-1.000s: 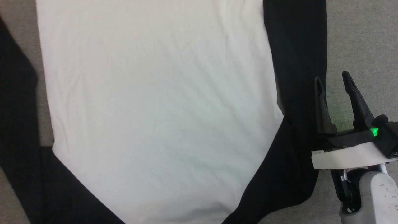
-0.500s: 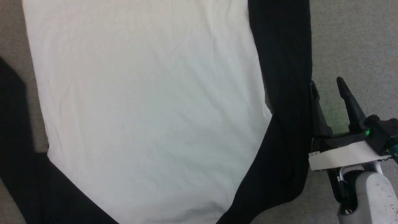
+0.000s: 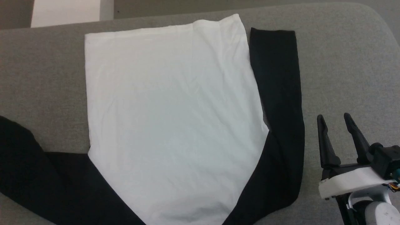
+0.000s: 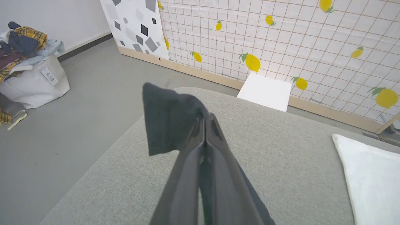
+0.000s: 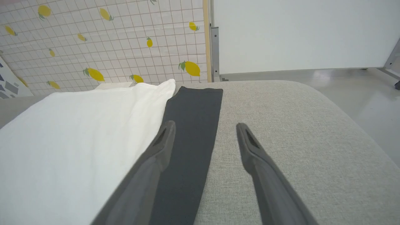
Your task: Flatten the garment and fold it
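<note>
Two broad strips of bare grey worktop (image 3: 350,62) flank the garment (image 3: 175,118), which lies flat with its white body spread up the middle and its hem (image 3: 162,29) close to the far edge. On the right, open room runs from the right-hand sleeve (image 3: 278,93) out to the worktop's rounded corner. That black sleeve lies straight alongside the body, its cuff just short of the far edge. The left-hand sleeve (image 3: 28,162) trails off toward the near left.

The right pincer (image 3: 337,125) hangs over bare grey just beside the right-hand sleeve, pointing toward the far edge. It is spread well apart with nothing between its fingers. In its wrist view one finger (image 5: 162,140) overlaps the sleeve and the other sits over bare worktop.

The left pincer (image 4: 205,120) is pressed closed on black sleeve cloth and raised off the worktop, with the cuff end (image 4: 165,122) sticking out past the tips.

Beyond the far edge are a lemon-patterned wall panel (image 4: 281,37), a white box (image 4: 265,93) and a bag of clothes (image 4: 31,81).
</note>
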Robot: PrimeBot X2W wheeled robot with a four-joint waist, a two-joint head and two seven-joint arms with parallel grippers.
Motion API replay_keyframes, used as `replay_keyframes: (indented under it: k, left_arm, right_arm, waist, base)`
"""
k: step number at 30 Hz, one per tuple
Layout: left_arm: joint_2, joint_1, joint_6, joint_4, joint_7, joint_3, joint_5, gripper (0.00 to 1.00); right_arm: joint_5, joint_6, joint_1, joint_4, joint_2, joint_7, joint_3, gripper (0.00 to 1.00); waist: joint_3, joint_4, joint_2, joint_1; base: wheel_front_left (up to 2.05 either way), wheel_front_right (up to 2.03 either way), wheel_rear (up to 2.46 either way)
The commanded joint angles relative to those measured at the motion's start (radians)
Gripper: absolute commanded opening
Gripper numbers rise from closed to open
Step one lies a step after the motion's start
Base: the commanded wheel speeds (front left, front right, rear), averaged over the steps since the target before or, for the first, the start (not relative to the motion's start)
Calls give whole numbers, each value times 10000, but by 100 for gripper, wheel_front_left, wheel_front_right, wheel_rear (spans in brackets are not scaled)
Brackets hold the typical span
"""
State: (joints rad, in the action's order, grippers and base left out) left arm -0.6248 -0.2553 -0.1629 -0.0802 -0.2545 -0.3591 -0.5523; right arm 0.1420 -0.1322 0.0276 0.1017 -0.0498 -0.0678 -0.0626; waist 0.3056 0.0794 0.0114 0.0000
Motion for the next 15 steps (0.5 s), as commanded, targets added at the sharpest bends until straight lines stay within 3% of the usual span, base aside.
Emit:
replay_keyframes:
  k: [1, 8, 15]
  left_arm:
    - [47, 261, 82, 468, -40, -10, -181, 0]
    - [852, 904, 342, 3078, -720, 1100, -561, 0]
    - [2025, 826, 511, 4387, -986, 3483, -260, 0]
  right_arm:
    - [73, 15, -197, 79, -5, 50, -63, 100]
    - [226, 15, -670, 205, -5, 207, -82, 100]
    - [302, 15, -827, 283, -5, 323, 33, 100]
  waist:
    - [-1189, -504, -114, 0]
    - [-1818, -668, -114, 0]
    - [-2166, -541, -114, 0]
  base:
    - [0, 0, 0]
    - [0, 0, 0]
    - [0, 0, 0]
